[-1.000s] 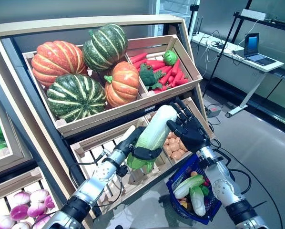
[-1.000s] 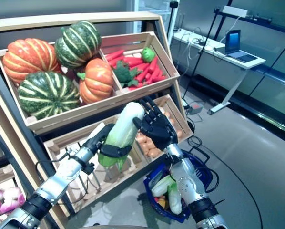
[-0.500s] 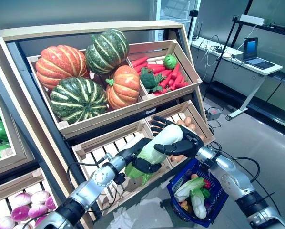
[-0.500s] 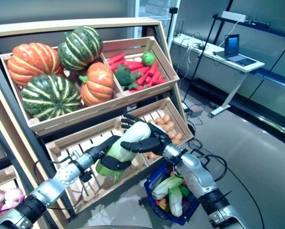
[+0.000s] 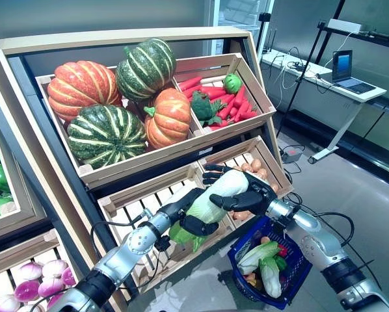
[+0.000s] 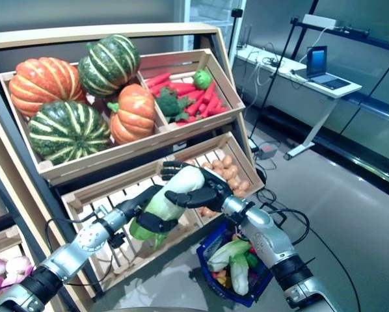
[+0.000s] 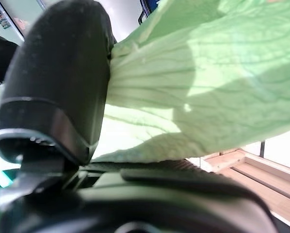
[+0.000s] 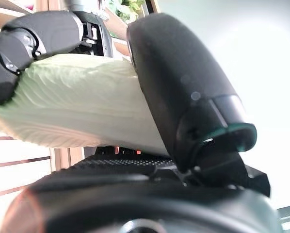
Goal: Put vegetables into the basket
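A long pale green napa cabbage [image 5: 219, 194] is held in the air in front of the wooden stand's lower crates, tilted, with its leafy end down to the left. My left hand [image 5: 193, 223] is curled round its lower leafy part; its thumb [image 7: 62, 92] presses on the leaves [image 7: 208, 82]. My right hand [image 5: 248, 197] is set nearly open against the upper white end, thumb [image 8: 179, 82] over the cabbage [image 8: 72, 104]. The blue basket [image 5: 292, 281] stands on the floor below and to the right of the right hand, with pale green leafy vegetables [image 5: 259, 253] and small red and orange pieces in it.
The slanted wooden stand [image 5: 149, 155] with its crates rises just behind both hands. The lower right crate [image 5: 265, 151] lies close behind the right hand. A white desk with a laptop [image 5: 347, 81] and a dark shelf rack stand at the far right across grey floor.
The cabbage has come down from upright to tilted and lower. My right hand, open beside its top a second ago, now has its fingers nearly straight against the white end. Little change in the last half second.
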Motion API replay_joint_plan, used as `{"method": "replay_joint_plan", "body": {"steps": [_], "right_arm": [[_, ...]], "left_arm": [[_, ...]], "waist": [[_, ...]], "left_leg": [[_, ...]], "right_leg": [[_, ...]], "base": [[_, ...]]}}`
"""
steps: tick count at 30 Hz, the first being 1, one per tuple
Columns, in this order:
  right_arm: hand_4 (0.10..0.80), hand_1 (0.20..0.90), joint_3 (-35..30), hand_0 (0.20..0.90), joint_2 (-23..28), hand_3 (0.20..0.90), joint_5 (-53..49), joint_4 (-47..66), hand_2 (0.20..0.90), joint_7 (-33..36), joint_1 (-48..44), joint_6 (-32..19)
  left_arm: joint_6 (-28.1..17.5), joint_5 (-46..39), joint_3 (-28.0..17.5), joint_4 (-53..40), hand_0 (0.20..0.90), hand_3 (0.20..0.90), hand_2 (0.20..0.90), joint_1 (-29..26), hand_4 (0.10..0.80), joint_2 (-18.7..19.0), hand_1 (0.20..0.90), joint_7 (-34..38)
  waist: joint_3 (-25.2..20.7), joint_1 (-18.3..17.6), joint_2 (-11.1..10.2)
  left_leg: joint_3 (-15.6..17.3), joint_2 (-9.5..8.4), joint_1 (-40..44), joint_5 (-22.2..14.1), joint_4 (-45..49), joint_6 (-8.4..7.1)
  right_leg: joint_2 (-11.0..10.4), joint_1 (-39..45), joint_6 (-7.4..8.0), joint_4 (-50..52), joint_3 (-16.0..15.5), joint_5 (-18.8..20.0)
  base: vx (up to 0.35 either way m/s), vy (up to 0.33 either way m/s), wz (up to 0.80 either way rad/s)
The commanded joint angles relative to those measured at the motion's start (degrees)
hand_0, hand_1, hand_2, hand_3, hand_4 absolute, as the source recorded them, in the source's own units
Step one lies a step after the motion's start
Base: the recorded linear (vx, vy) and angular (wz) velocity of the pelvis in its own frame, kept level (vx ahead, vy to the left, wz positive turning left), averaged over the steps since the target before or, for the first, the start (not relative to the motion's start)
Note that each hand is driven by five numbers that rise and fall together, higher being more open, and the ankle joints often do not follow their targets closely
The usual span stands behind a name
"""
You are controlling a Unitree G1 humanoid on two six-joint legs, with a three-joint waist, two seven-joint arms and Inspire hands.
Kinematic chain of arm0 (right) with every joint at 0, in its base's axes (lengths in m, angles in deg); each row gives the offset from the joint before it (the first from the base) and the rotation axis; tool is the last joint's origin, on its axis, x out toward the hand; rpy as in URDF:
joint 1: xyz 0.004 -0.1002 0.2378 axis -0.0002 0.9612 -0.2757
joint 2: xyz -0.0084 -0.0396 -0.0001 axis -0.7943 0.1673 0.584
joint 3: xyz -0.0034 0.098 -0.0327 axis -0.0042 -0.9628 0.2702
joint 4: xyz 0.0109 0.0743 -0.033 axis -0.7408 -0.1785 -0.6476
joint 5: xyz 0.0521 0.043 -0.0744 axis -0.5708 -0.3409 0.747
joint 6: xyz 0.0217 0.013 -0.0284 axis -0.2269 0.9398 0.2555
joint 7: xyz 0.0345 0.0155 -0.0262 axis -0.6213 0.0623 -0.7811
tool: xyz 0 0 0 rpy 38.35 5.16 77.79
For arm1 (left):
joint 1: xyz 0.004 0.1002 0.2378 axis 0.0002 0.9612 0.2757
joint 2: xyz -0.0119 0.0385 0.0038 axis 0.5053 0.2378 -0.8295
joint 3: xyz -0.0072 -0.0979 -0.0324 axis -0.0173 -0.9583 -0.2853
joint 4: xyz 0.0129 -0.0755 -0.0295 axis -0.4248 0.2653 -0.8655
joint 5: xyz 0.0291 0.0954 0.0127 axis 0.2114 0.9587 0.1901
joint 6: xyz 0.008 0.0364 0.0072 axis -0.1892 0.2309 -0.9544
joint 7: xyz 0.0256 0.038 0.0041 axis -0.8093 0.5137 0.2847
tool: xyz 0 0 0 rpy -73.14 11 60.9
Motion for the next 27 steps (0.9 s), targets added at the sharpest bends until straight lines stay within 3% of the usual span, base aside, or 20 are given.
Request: {"method": "replay_joint_plan", "body": {"steps": [1,15,16,17,27], "right_arm": [[0.400,0.300,-1.3,0.300,-7.3,0.300,-7.4,1.9,0.300,-0.2,-10.6,-6.1],[0.400,0.300,-3.0,0.300,-8.9,0.300,-9.0,1.6,0.300,0.0,-9.9,-6.8],[0.400,0.300,-3.1,0.300,-9.0,0.300,-9.0,1.5,0.300,0.2,-10.0,-6.9],[0.400,0.300,-3.2,0.300,-9.0,0.300,-8.9,1.5,0.300,0.4,-10.0,-7.1],[0.400,0.300,-7.5,0.300,-6.8,0.300,-9.0,3.0,0.300,1.6,-8.6,-7.4]], "left_arm": [[-12.7,3.2,5.5,-4.7,0.300,0.300,0.300,-10.5,0.400,-5.8,0.300,-0.3],[-11.7,3.2,5.0,-3.7,0.309,0.309,0.309,-9.8,0.406,-6.1,0.309,1.6],[-11.3,3.3,4.8,-3.5,0.811,0.811,0.811,-9.7,0.740,-6.3,0.811,1.8],[-11.1,3.3,4.7,-3.4,0.900,0.900,0.900,-9.6,0.800,-6.3,0.900,2.1],[-7.7,0.6,1.8,2.0,0.900,0.900,0.900,-4.8,0.800,-6.6,0.900,2.7]], "waist": [[-0.8,0.9,0.9],[-1.0,0.9,1.0],[-1.0,0.9,1.0],[-1.0,0.9,1.1],[-0.7,0.6,0.9]], "left_leg": [[0.8,1.74,1.5,-5.3,0.5,0.66],[0.9,1.87,1.5,-5.5,0.5,0.57],[0.9,1.87,1.6,-5.5,0.5,0.56],[0.8,1.87,1.6,-5.5,0.5,0.55],[1.6,2.08,1.7,-5.5,0.5,0.58]], "right_leg": [[-2.8,-0.3,-0.61,0.1,-0.4,0.4],[-2.8,-0.4,-0.52,0.1,-0.2,0.2],[-2.8,-0.4,-0.56,0.1,-0.1,0.2],[-2.8,-0.4,-0.57,0.1,-0.1,0.2],[-2.7,-0.6,-0.53,0.1,0.2,0.3]], "base": [[0.000,0.000,0.00],[0.000,0.000,0.00],[0.000,0.000,0.00],[0.000,0.000,0.00],[0.000,0.000,0.00]]}}
